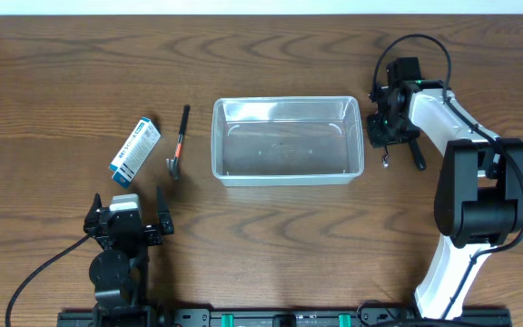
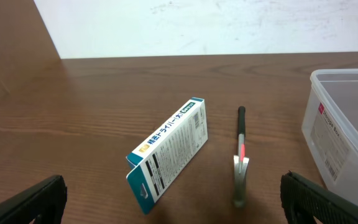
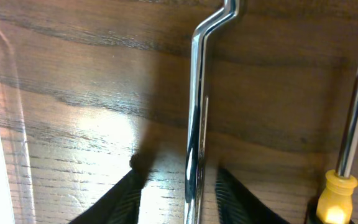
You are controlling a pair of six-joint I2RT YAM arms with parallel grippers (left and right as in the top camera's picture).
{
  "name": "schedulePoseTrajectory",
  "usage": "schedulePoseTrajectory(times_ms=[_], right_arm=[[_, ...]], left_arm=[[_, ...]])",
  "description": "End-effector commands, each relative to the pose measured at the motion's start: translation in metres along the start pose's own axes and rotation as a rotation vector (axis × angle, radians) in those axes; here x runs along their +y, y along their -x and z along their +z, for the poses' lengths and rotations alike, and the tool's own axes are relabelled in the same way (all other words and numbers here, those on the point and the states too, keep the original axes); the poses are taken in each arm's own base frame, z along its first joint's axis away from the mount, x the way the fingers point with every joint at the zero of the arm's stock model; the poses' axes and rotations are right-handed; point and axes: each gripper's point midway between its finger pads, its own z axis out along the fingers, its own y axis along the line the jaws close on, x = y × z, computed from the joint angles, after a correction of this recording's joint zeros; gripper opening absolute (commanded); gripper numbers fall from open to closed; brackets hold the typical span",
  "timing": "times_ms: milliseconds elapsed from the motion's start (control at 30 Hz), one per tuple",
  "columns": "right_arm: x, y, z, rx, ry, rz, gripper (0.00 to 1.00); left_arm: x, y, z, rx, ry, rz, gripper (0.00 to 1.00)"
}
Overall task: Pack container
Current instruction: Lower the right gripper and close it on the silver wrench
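The clear plastic container stands empty at the table's middle; its corner shows in the left wrist view. My right gripper is low beside its right wall, closing, its fingers straddling a bent chrome rod tool that lies on the table. A screwdriver with a yellow collar lies just right of it, and its black handle shows from overhead. My left gripper is open and empty near the front left.
A white-and-blue cardboard box and a small tool with a black handle, red band and metal head lie left of the container, just beyond my left gripper.
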Motion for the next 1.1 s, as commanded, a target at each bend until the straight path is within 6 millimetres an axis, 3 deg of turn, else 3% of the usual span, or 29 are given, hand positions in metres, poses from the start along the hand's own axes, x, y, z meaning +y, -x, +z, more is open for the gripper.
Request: schedulePoseTrajectory(times_ms=[0, 200, 533, 767, 900, 1067], right_arm=[[-0.01, -0.023, 0.027, 0.099, -0.062, 0.006, 0.34], [-0.017, -0.025, 0.026, 0.109, -0.1, 0.01, 0.25], [-0.029, -0.029, 0.026, 0.117, -0.102, 0.057, 0.02], [-0.026, -0.025, 0.023, 0.108, -0.091, 0.054, 0.01], [-0.023, -0.007, -0.001, 0.053, -0.076, 0.053, 0.01], [-0.019, 0.031, -0.065, -0.082, -0.084, 0.039, 0.01]], left_arm=[[-0.003, -0.013, 0.003, 0.029, -0.009, 0.012, 0.98], [-0.003, -0.013, 0.003, 0.029, -0.009, 0.012, 0.98], [-0.003, -0.013, 0.003, 0.029, -0.009, 0.012, 0.98], [-0.003, -0.013, 0.003, 0.029, -0.009, 0.012, 0.98], [-0.003, -0.013, 0.003, 0.029, -0.009, 0.012, 0.98], [-0.003, -0.013, 0.003, 0.029, -0.009, 0.012, 0.98]])
